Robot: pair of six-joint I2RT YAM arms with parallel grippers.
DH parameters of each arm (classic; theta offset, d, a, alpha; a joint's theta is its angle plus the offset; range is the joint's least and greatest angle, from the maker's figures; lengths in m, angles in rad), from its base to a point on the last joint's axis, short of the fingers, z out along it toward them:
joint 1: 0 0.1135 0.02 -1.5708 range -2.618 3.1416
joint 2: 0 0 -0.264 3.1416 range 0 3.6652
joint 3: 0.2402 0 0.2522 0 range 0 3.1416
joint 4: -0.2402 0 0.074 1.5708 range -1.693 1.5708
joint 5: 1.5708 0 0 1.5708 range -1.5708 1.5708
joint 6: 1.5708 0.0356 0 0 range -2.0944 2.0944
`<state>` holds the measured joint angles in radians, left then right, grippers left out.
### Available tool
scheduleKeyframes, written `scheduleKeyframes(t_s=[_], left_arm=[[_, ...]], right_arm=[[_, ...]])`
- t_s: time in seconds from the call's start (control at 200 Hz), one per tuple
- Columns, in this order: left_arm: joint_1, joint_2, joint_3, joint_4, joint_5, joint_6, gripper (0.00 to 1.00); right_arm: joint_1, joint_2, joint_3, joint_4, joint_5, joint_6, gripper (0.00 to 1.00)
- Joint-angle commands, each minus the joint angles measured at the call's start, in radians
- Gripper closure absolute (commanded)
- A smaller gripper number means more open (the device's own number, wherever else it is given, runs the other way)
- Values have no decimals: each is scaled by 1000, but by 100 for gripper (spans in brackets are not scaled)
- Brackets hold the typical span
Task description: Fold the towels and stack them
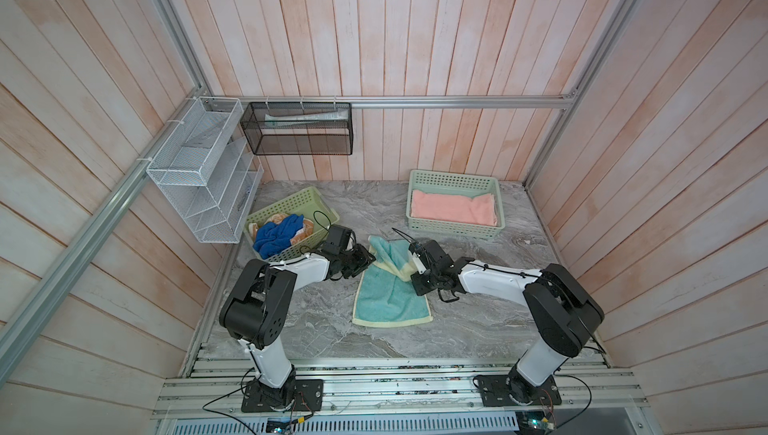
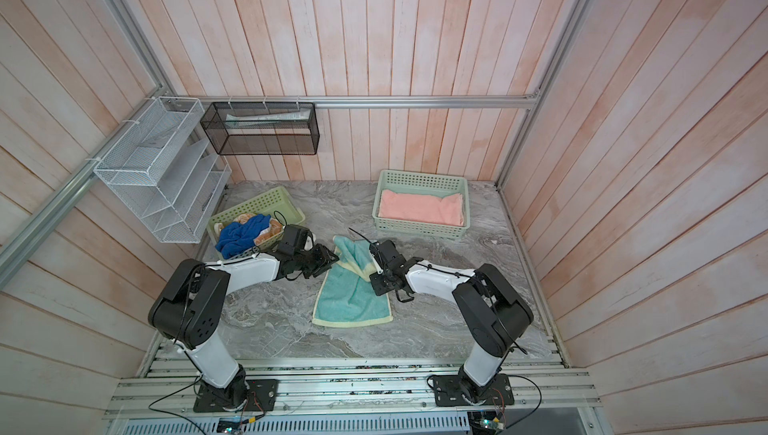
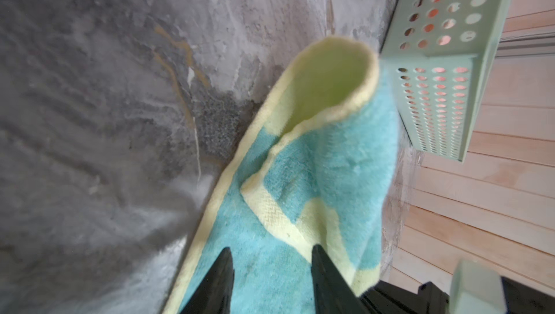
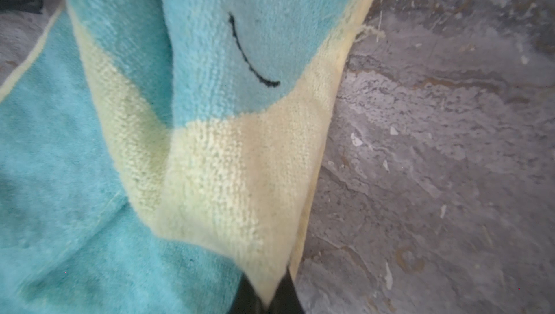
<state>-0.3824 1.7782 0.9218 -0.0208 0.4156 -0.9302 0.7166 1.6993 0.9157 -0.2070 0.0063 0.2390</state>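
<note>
A teal towel with a pale yellow border (image 1: pixel 388 295) (image 2: pixel 353 295) lies mid-table, its far part lifted and folded over. My right gripper (image 1: pixel 412 270) (image 4: pixel 264 297) is shut on a yellow corner of the towel (image 4: pixel 210 162). At the towel's left edge my left gripper (image 1: pixel 368 259) (image 3: pixel 271 255) stands open above the teal cloth (image 3: pixel 300 177), gripping nothing. A salmon-pink towel (image 1: pixel 453 208) (image 2: pixel 419 208) lies flat in the right green basket (image 1: pixel 453 175). The blue towel (image 1: pixel 276 233) is crumpled over an orange towel (image 1: pixel 305 232) in the left green basket (image 1: pixel 291 200).
A white wire rack (image 1: pixel 199 171) and a black mesh basket (image 1: pixel 297 129) hang on the back-left walls. Wooden walls close in the grey marble table (image 1: pixel 478 320) on three sides. The pink towel's basket (image 3: pixel 444 87) sits just beyond the lifted fold.
</note>
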Motion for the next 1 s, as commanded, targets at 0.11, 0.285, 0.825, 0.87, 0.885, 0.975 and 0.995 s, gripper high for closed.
scheduleKeyframes(t_s=[0.11, 0.285, 0.825, 0.87, 0.885, 0.975, 0.995], left_arm=[[4, 91, 55, 99, 20, -41, 54], [2, 142, 54, 170, 67, -97, 50], [1, 76, 2, 197, 52, -121, 65], [-3, 83, 0, 209, 54, -129, 65], [-4, 88, -1, 213, 54, -132, 65], [-11, 114, -5, 237, 63, -149, 63], [-12, 120, -9, 244, 64, -154, 62]], right_arm=[[3, 35, 22, 1, 4, 4, 100], [3, 42, 32, 2, -4, -1, 100], [3, 59, 35, 8, -26, 2, 100], [3, 59, 36, 8, -26, 2, 100], [3, 60, 36, 8, -26, 2, 100], [3, 59, 39, 10, -29, 0, 100], [3, 59, 40, 9, -30, 0, 100]])
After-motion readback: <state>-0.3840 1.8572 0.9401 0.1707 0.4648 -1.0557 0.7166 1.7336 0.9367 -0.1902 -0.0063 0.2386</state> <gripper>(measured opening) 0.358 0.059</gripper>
